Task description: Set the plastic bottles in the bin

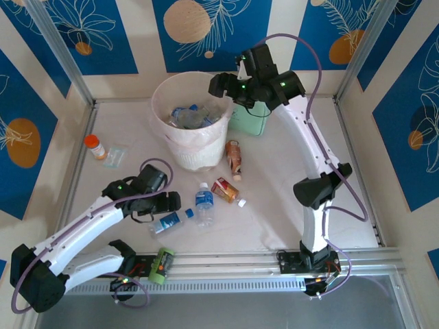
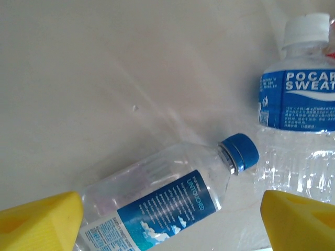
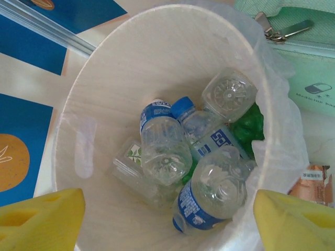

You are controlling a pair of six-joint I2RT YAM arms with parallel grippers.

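Note:
The cream-white bin (image 1: 180, 147) with its thin bag liner holds several plastic bottles (image 3: 166, 149), clear ones with blue labels and some green showing beneath. My right gripper (image 1: 218, 86) hangs open over the bin's right rim with nothing between its yellow fingers (image 3: 44, 219). On the table, a clear bottle with a blue label and cap (image 2: 167, 201) lies on its side. My left gripper (image 2: 172, 222) is open just above it, one yellow finger on each side. A Pocari Sweat bottle (image 2: 301, 97) is beside it. A copper-labelled bottle and a red-and-yellow-labelled one lie at the bin's front right.
A mint-green case (image 1: 248, 118) stands against the bin's far right side. An orange-capped pill bottle (image 1: 95, 146) and a small clear bag (image 1: 116, 156) sit at the left. Aluminium frame rails border the table.

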